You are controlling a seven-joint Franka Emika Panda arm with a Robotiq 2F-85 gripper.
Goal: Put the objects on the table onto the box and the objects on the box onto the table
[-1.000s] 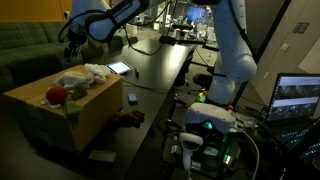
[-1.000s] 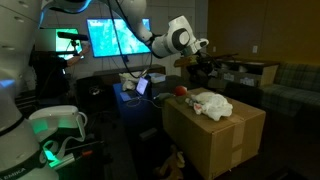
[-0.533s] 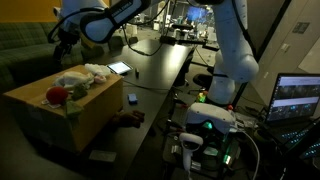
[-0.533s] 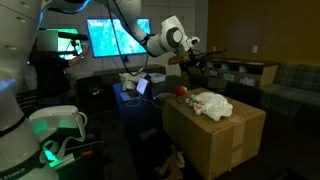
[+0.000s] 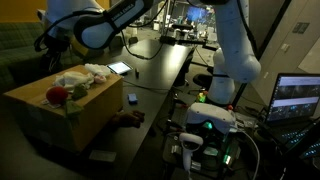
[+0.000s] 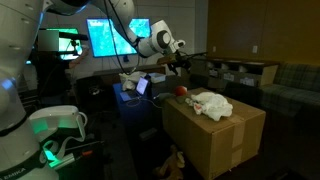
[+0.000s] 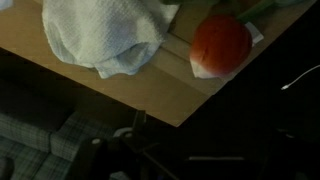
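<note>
The robot's arm [image 5: 232, 45] was built of thick, rounded white links with a glossy shell that caught the room's light, and darker grey bands showed where one link met the next. In both exterior views the white, dome-topped VR headset near the arm's base [image 5: 210, 120] [image 6: 55, 125] showed only a small patch of green light, with dark cables gathered at about six o'clock from it. Toward the far end the links grew slimmer and ended in a round white wrist housing [image 6: 160, 42] with a black circular cap on its side. Beyond that sat the black, blocky gripper [image 6: 181, 62], too small and dim to show any screws or markings.
</note>
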